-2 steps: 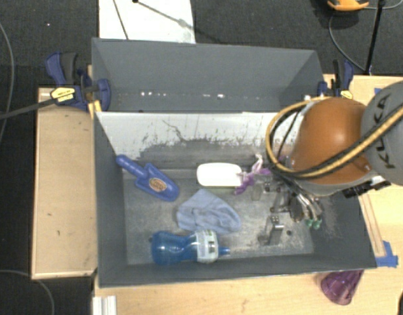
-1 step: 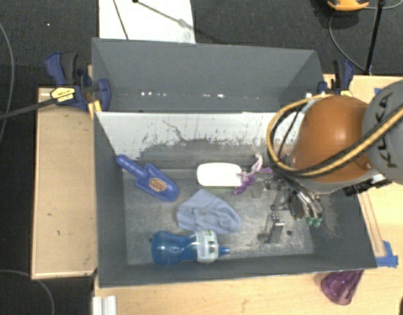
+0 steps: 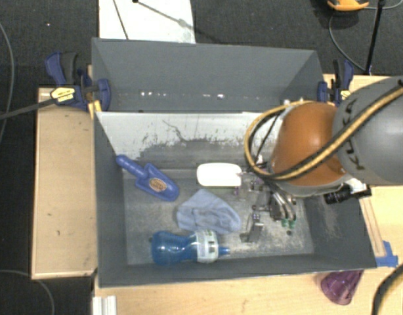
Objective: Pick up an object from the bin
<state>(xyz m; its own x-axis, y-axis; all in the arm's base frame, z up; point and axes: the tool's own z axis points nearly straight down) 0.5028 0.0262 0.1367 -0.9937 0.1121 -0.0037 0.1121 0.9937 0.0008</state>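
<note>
Grey bin (image 3: 201, 77) held the tool (image 3: 256, 227) low, just beside the crumpled blue cloth (image 3: 208, 212), seemingly the nearest pick; whether it stood apart or together could not be told.

I read the floor of the bin (image 3: 201, 77) as a clock face. The crumpled cloth (image 3: 208, 214) lies about its centre. At twelve o'clock the oval lump (image 3: 218, 174) sits at the foot of the back wall, just behind the cloth. At ten o'clock the handled scoop (image 3: 149, 179) lies slantwise, apart from the cloth. At seven o'clock the bottle (image 3: 185, 247) lies on its side along the front wall, its cap end close before the cloth; I cannot tell whether they touch. At three o'clock my pincer (image 3: 255, 230) hangs just right of the cloth, below the arm (image 3: 319, 143), which reaches in over the bin's right side.
</note>
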